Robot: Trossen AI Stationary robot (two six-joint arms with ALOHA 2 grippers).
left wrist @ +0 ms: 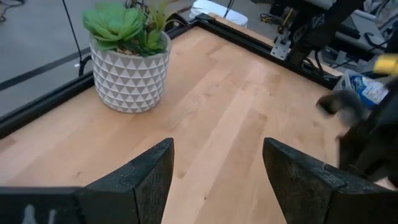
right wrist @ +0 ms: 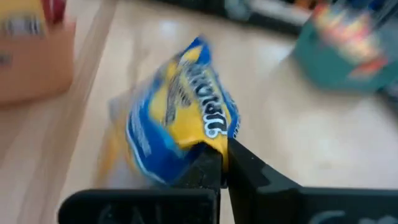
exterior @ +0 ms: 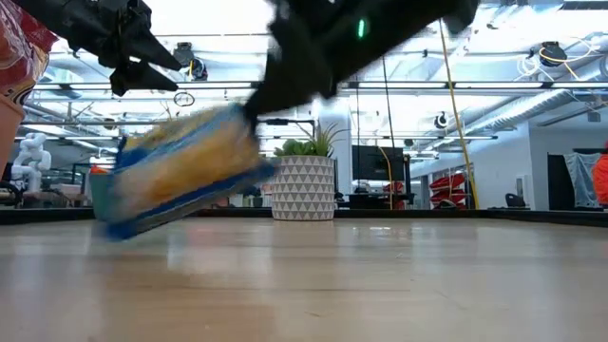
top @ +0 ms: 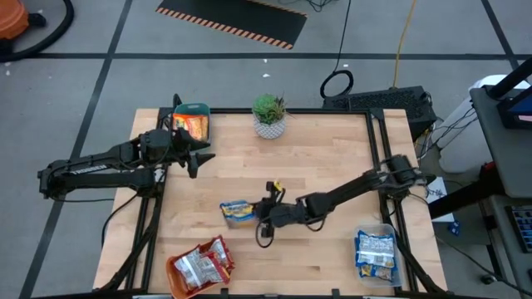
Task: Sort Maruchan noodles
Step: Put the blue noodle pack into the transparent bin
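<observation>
1. Nearest the front edge of the table (top: 332, 166), an orange bin (top: 179, 274) with silver-red packets (top: 204, 264) is seen well in front of and to the left of the potted plant (top: 269, 115); a clear bin (top: 391, 257) with blue-and-white packets (top: 375, 252) is seen well in front of and to the right of it.
2. Straight in front of the plant, near the table's middle, a blue-and-yellow noodle packet (top: 238, 212) is pinched at one edge by the right gripper (top: 264, 213), whose fingers are pressed together on the wrapper.
3. From above, the packet's long axis is seen to run roughly left to right across the table, the free end pointing away from the gripper toward the left side.
4. From table height, the packet (exterior: 180, 171) is seen tilted, the gripped end raised and the free end drooped low; whether that end touches the wood cannot be told.
5. Farther back, to the left of the plant, the left gripper (top: 198, 154) is held over the table with its fingers (left wrist: 146, 171) spread apart and nothing between them.
6. Just behind that gripper, at the back left corner and level with the plant, a teal bin (top: 193, 120) with orange packets (top: 191, 127) is seen.
</observation>
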